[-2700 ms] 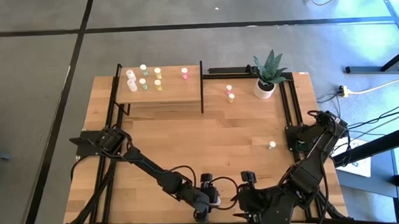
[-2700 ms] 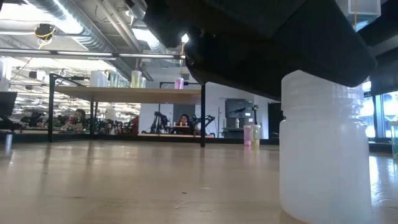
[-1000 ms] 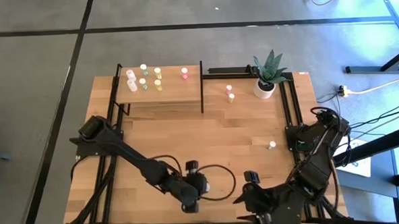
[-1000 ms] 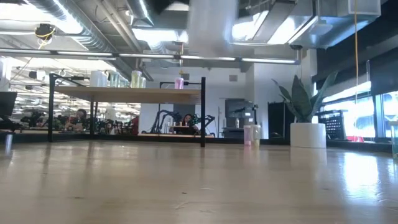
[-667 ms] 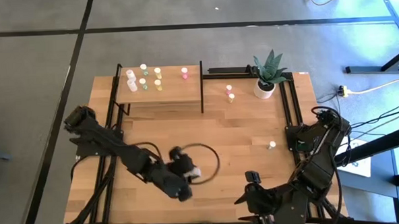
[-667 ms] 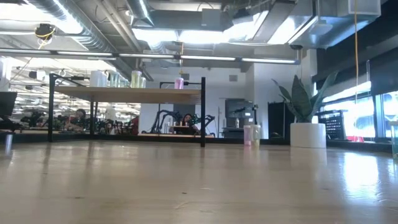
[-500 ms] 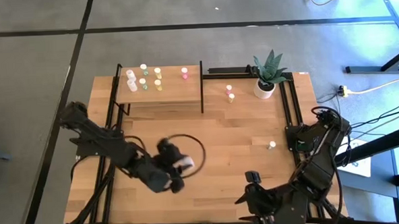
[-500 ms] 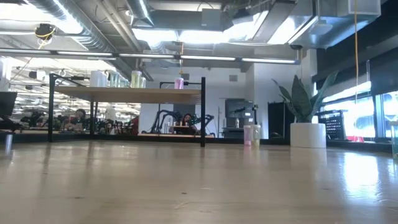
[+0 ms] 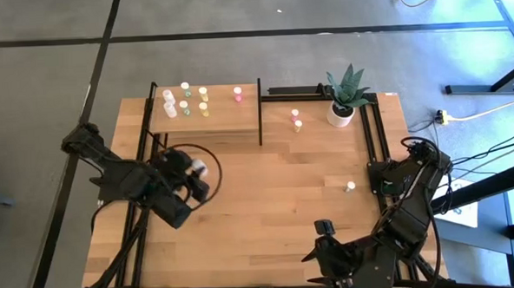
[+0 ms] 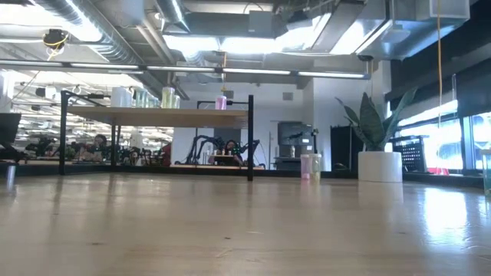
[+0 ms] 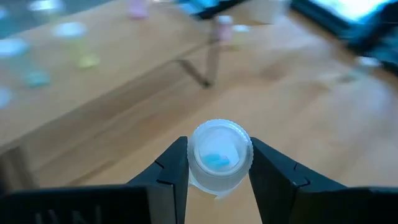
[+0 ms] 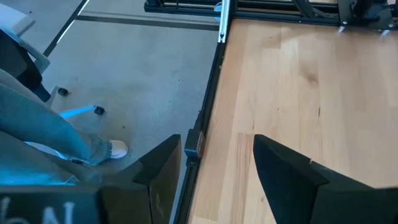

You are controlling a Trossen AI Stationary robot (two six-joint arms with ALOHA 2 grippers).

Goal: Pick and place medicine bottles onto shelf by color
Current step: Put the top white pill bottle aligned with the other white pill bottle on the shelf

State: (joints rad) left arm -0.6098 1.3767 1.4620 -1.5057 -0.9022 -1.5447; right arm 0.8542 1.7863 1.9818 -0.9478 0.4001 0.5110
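The shelf (image 9: 205, 111) stands at the table's far left with several small bottles on it, among them a pink one (image 9: 237, 93). It also shows in the low view (image 10: 157, 115) and, blurred, in the left wrist view (image 11: 93, 68). My left gripper (image 9: 197, 171) hangs over the table's left part, just near of the shelf, shut on a whitish bottle (image 11: 219, 155). Two bottles (image 9: 297, 120) stand beside the plant pot and one (image 9: 350, 187) near the right edge. My right gripper (image 12: 214, 168) waits open at the near edge, with nothing between its fingers. My left gripper pinches the whitish bottle between its two fingers, one on each side of the round wall at the ribbed top (image 11: 239, 134). The bottle's round end faces back along the fingers. The fingers slant downward, and the bottle is lifted clear of the table.
A white plant pot (image 9: 343, 114) with a green plant stands at the far right, beside black frame rails (image 9: 374, 139). Bare wood lies between the shelf and the near edge. Beyond the near edge, the right wrist view shows a person's leg and shoe (image 12: 93, 149).
My left gripper has carried the whitish bottle up and away from the near edge, toward the table's left and the shelf. Its wrist has rolled and tipped on the way. The bottle has stayed between the fingers and has risen out of the low view.
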